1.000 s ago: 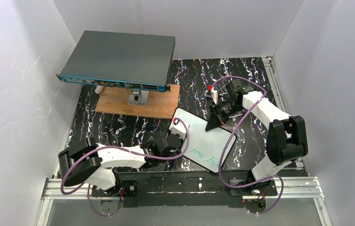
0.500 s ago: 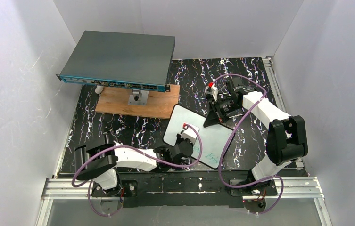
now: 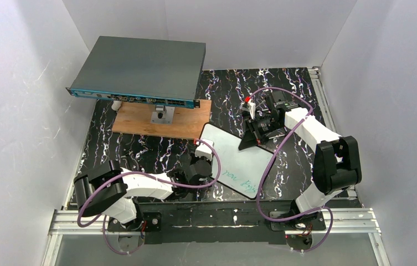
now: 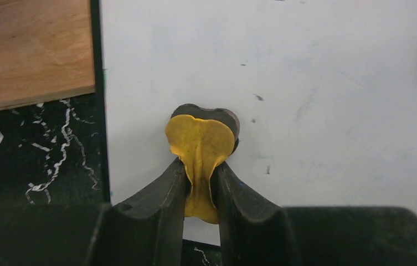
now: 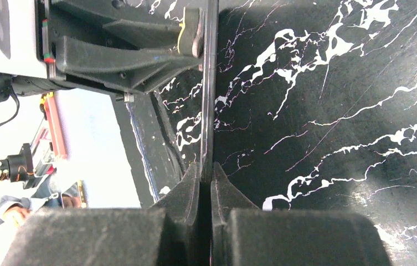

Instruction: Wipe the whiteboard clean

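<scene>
The whiteboard lies tilted on the black marbled table, with green handwritten lines near its front corner. My left gripper is shut on a yellow wiping pad and presses it on the board's white face near its left edge. That part of the face still has small dark specks and faint smudges. My right gripper is shut on the board's far edge, which shows edge-on between its fingers, by the black stand. The left gripper and pad show beyond.
A large grey flat box with a blue front edge stands at the back left over a brown wooden plank, which also shows in the left wrist view. White walls close in three sides. An aluminium rail runs along the near edge.
My left gripper swept the pad down and right across the board, then back up to its left edge. The green lines, covered half a second ago, show again. The right gripper barely moved.
</scene>
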